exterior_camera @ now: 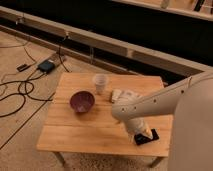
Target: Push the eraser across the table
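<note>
One flat black eraser (150, 138) is lying at the lower right of the table (75, 132), likely light, stiff and best nudged broadside, and I am holding my gripper (140, 131) at its left end, partly open.

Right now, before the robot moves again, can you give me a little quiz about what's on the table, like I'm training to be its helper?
1. Name it: what stands just behind and to the right of the purple bowl, toward the far edge of the table?
2. True or false: the eraser lies inside the bowl.
3. Pick one: the gripper is A) above the cup, B) low over the table's front right corner, right next to the eraser, C) off the table, over the floor.

Key: 1, the plastic cup. 2, false: it lies flat on the wood near the front right corner. 3, B.
</note>
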`<state>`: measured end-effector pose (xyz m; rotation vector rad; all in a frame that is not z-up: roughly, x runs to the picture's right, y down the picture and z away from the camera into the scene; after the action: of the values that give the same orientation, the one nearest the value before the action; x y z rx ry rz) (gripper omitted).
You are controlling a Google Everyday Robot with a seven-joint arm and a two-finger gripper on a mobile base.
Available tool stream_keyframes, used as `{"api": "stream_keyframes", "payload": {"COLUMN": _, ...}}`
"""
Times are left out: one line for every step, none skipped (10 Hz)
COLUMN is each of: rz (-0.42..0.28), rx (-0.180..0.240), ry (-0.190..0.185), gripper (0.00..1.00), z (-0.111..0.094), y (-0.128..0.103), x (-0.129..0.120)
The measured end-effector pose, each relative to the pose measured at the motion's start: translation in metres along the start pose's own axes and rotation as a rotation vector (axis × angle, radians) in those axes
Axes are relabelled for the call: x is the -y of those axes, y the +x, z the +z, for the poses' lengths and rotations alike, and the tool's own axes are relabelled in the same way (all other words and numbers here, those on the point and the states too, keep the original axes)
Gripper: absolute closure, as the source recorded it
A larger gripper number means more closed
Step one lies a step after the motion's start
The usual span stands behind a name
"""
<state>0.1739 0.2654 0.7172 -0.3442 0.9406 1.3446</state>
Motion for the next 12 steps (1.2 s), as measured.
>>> {"api": "stream_keyframes", "payload": {"rz": -0.010, "rx": -0.005, "ry": -0.003, "gripper": 0.35, "z": 0.001, "y": 0.006, "x": -0.003}}
{"api": "stream_keyframes", "payload": {"rz": -0.020, "rx": -0.012, "ry": -0.004, "gripper": 0.35, "z": 0.004, "y": 0.011, "x": -0.004}}
{"api": "stream_keyframes", "payload": {"rz": -0.022, "rx": -0.018, "ry": -0.002, "gripper": 0.35, "z": 0.009, "y": 0.014, "x": -0.005}}
{"api": "stream_keyframes", "payload": {"rz": -0.020, "rx": -0.022, "ry": 0.002, "gripper": 0.35, "z": 0.014, "y": 0.013, "x": -0.006}}
{"api": "stream_keyframes", "payload": {"rz": -0.018, "rx": -0.027, "ry": 0.005, "gripper": 0.35, "z": 0.019, "y": 0.012, "x": -0.006}}
{"api": "stream_keyframes", "payload": {"rz": -0.017, "rx": -0.030, "ry": 0.010, "gripper": 0.35, "z": 0.025, "y": 0.008, "x": -0.006}}
{"api": "stream_keyframes", "payload": {"rz": -0.017, "rx": -0.032, "ry": 0.014, "gripper": 0.35, "z": 0.029, "y": 0.004, "x": -0.007}}
{"api": "stream_keyframes", "payload": {"rz": -0.018, "rx": -0.033, "ry": 0.020, "gripper": 0.35, "z": 0.033, "y": 0.000, "x": -0.008}}
{"api": "stream_keyframes", "payload": {"rz": -0.018, "rx": -0.034, "ry": 0.030, "gripper": 0.35, "z": 0.039, "y": -0.006, "x": -0.008}}
{"api": "stream_keyframes", "payload": {"rz": -0.016, "rx": -0.033, "ry": 0.040, "gripper": 0.35, "z": 0.043, "y": -0.011, "x": -0.007}}
{"api": "stream_keyframes", "payload": {"rz": -0.013, "rx": -0.030, "ry": 0.052, "gripper": 0.35, "z": 0.046, "y": -0.016, "x": -0.005}}
{"api": "stream_keyframes", "payload": {"rz": -0.006, "rx": -0.029, "ry": 0.061, "gripper": 0.35, "z": 0.048, "y": -0.021, "x": -0.001}}
